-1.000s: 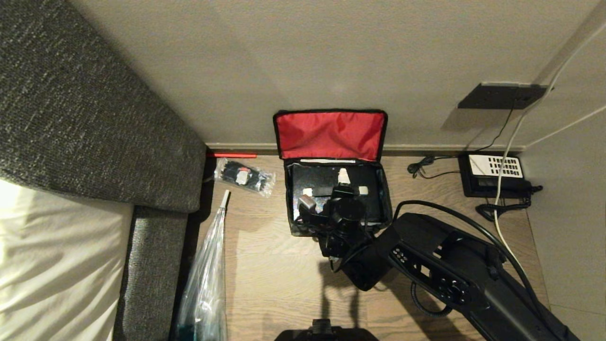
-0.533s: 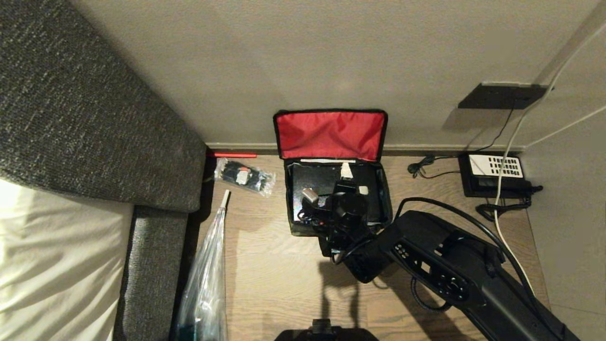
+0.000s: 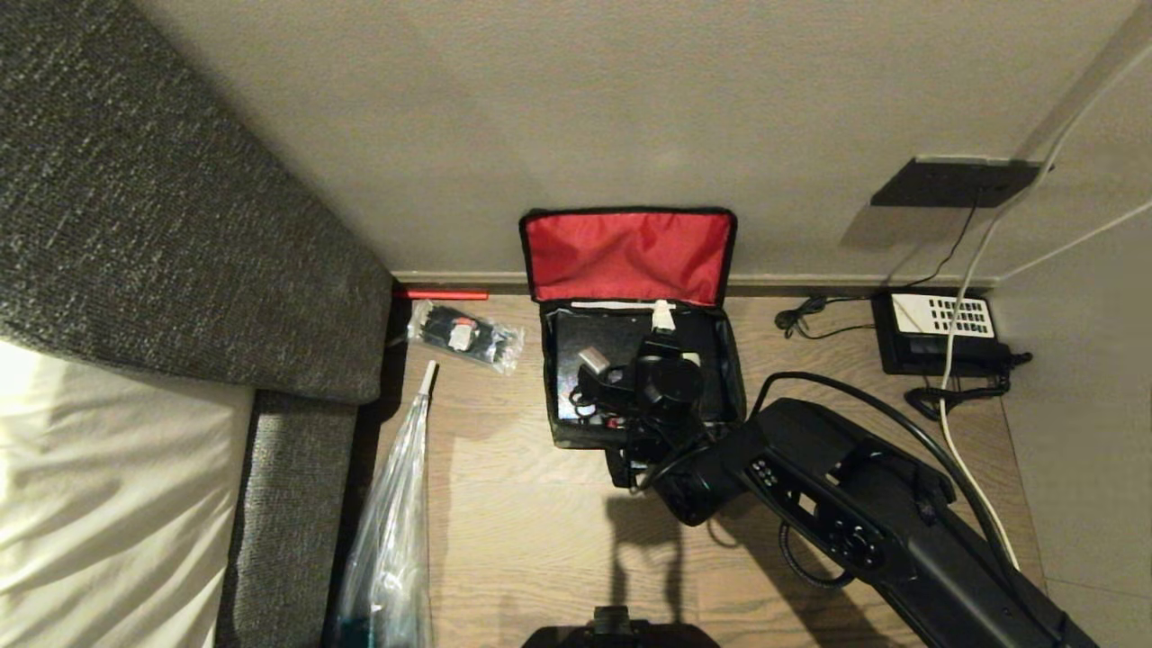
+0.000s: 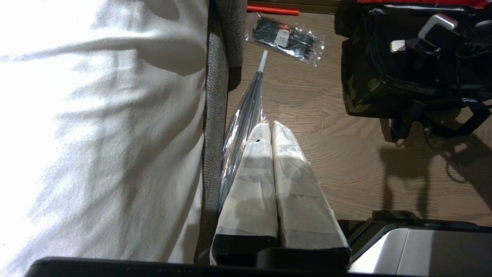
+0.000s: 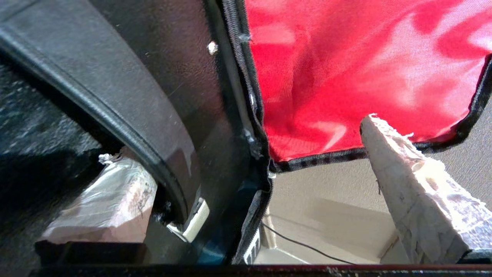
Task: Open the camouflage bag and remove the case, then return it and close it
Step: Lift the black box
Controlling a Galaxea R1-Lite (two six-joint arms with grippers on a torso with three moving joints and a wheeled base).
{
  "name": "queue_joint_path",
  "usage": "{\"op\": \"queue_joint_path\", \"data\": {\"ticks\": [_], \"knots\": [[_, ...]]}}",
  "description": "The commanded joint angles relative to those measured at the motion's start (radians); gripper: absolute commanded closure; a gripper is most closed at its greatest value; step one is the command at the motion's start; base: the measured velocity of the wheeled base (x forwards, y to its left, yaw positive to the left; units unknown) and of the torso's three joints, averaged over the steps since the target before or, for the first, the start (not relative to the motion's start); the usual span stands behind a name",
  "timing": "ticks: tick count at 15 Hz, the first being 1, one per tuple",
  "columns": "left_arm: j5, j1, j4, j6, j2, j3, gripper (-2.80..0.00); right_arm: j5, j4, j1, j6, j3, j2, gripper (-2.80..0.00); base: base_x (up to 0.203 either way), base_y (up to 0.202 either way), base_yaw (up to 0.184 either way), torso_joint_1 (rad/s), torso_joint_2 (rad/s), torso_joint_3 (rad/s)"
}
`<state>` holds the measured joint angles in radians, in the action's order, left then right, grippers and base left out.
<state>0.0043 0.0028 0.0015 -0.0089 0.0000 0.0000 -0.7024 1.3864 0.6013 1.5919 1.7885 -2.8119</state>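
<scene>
The camouflage bag (image 3: pixel 733 378) stands open on the wooden floor, its red lid lining (image 3: pixel 627 256) propped against the wall. The black case (image 3: pixel 594 335) lies inside it. My right gripper (image 3: pixel 663 331) reaches down into the bag over the case, open. In the right wrist view (image 5: pixel 236 138) one taped finger (image 5: pixel 103 196) sits under the case's curved black handle (image 5: pixel 115 115). The other finger (image 5: pixel 403 173) stands well apart, in front of the red lining (image 5: pixel 346 57). My left gripper (image 4: pixel 269 127) is parked high beside the bed, shut and empty, with the bag (image 4: pixel 361 92) off to its side.
A clear packet of black ties (image 3: pixel 463 336) lies left of the bag, and a long plastic-wrapped object (image 3: pixel 396 522) runs along the grey sofa (image 3: pixel 180 225). A black phone with white keypad (image 3: pixel 940 328) and cables sit at the right, by the wall.
My right gripper has pushed further into the bag toward the wall, its upper fingertip now near the lid hinge. It stays open. The bag and case have not shifted.
</scene>
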Motion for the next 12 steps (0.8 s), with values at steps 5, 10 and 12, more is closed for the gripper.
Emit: {"op": "queue_joint_path", "data": {"ticks": [5, 10, 12], "knots": [[0.000, 0.000, 0.000, 0.000, 0.000, 0.000, 0.00, 0.007, 0.008, -0.003, -0.007, 0.003, -0.014, -2.80, 0.000, 0.000, 0.000, 0.000, 0.00, 0.000], [0.000, 0.000, 0.000, 0.000, 0.000, 0.000, 0.00, 0.024, -0.001, -0.003, -0.006, 0.002, -0.014, 0.00, 0.000, 0.000, 0.000, 0.000, 0.00, 0.000], [0.000, 0.000, 0.000, 0.000, 0.000, 0.000, 0.00, 0.023, 0.000, -0.003, -0.009, -0.009, -0.012, 0.00, 0.000, 0.000, 0.000, 0.000, 0.00, 0.000]]}}
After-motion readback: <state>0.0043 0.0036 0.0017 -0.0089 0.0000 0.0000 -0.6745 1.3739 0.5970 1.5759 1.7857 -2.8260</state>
